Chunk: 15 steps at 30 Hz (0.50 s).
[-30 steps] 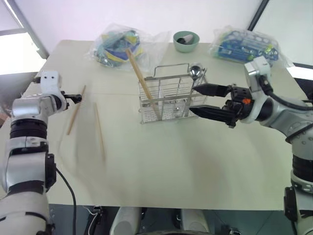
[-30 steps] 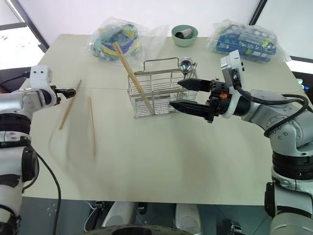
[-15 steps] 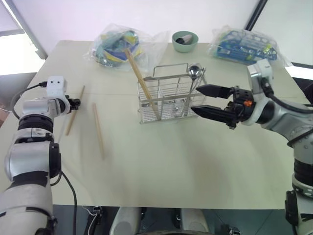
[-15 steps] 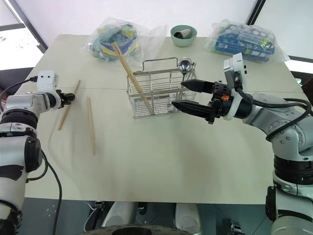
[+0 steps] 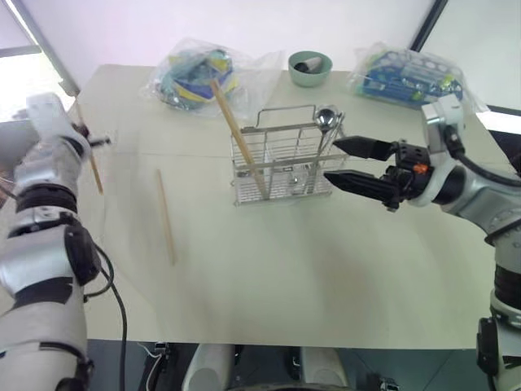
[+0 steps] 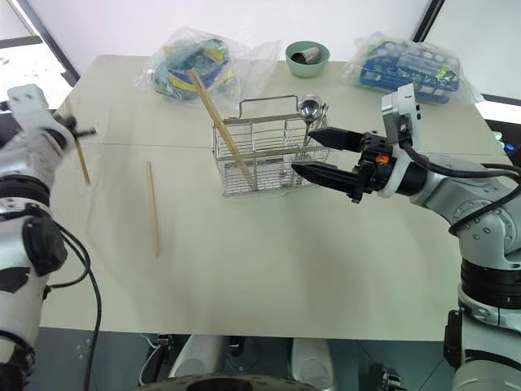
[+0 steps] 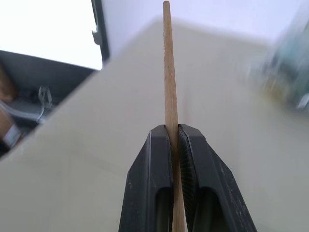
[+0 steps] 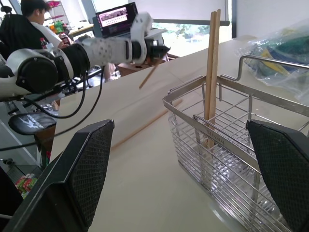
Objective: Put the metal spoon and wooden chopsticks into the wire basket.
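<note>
My left gripper (image 5: 101, 141) is shut on one wooden chopstick (image 5: 89, 159) and holds it above the table's left edge; the left wrist view shows the stick (image 7: 168, 63) pinched between the jaws. Another chopstick (image 5: 165, 216) lies flat on the table. The wire basket (image 5: 277, 175) stands mid-table with two chopsticks (image 5: 232, 122) leaning in it and the metal spoon (image 5: 326, 118) upright at its right end. My right gripper (image 5: 330, 159) hangs open just right of the basket, holding nothing.
A green bowl (image 5: 310, 68) and two plastic bags (image 5: 195, 73) (image 5: 407, 75) sit along the table's far edge. The right wrist view shows a person (image 8: 29, 9) and a laptop beyond the table's left side.
My left gripper closed on the chopstick that lay at the table's left and lifted it up and to the left. The right gripper kept still.
</note>
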Motion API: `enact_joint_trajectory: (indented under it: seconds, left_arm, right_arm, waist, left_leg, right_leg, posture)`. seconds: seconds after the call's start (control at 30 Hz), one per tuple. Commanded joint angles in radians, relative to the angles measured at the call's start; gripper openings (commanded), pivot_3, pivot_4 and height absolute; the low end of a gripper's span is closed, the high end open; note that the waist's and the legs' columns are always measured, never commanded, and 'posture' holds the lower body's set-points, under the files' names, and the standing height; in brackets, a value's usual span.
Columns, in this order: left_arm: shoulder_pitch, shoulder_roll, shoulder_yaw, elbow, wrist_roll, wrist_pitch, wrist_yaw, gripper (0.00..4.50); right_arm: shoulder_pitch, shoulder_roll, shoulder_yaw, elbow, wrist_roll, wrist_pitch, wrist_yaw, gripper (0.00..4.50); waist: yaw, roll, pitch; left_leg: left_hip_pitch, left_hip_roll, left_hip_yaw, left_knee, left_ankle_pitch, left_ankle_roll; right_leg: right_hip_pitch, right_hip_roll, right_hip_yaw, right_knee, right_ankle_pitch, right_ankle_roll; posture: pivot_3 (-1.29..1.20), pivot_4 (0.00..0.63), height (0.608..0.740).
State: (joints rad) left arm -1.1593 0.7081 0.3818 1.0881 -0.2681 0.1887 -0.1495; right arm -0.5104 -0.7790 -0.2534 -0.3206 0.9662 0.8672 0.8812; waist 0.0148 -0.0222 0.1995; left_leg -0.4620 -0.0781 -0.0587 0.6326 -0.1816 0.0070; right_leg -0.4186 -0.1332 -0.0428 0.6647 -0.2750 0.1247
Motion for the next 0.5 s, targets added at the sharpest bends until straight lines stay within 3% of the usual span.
enact_joint_trajectory:
  seconds: [0.03, 0.17, 0.3, 0.5]
  left_arm:
    - [-0.036, -0.034, 0.095, -0.171, -0.128, -0.010, -0.053, 0.05]
    - [0.007, -0.156, 0.142, -0.562, -0.362, 0.208, -0.107, 0.05]
    - [0.058, -0.284, 0.103, -0.900, -0.525, 0.402, -0.048, 0.05]
    - [0.118, -0.439, 0.028, -1.128, -0.621, 0.498, 0.035, 0.05]
  right_arm:
    - [-0.014, -0.020, -0.027, -0.021, 0.020, -0.002, -0.001, 4.50]
    - [-0.018, -0.014, -0.028, -0.016, 0.025, 0.009, -0.024, 4.50]
    - [-0.011, -0.006, -0.031, -0.021, 0.029, 0.015, -0.045, 4.50]
    - [0.000, 0.010, -0.041, -0.031, 0.037, 0.019, -0.097, 4.50]
  waist:
    - [0.000, 0.000, 0.000]
    - [-0.002, 0.000, 0.000]
    - [-0.005, 0.000, 0.000]
    - [-0.011, 0.000, 0.000]
  left_leg:
    - [0.000, -0.001, 0.000, 0.000, 0.000, 0.000]
    - [0.000, -0.001, 0.000, 0.002, 0.000, 0.001]
    - [-0.001, -0.001, 0.000, 0.004, 0.000, 0.001]
    - [0.002, 0.000, 0.000, 0.005, 0.000, 0.001]
  right_leg:
    - [0.000, 0.000, 0.000, 0.000, 0.000, 0.000]
    - [0.001, 0.000, 0.000, 0.000, 0.001, 0.001]
    - [0.002, 0.000, 0.001, 0.000, 0.001, 0.001]
    - [0.004, 0.001, 0.001, 0.000, 0.001, 0.001]
  posture:
    - [0.00, 0.150, 0.697]
    - [0.00, 0.150, 0.697]
    - [0.00, 0.150, 0.697]
    - [0.00, 0.150, 0.697]
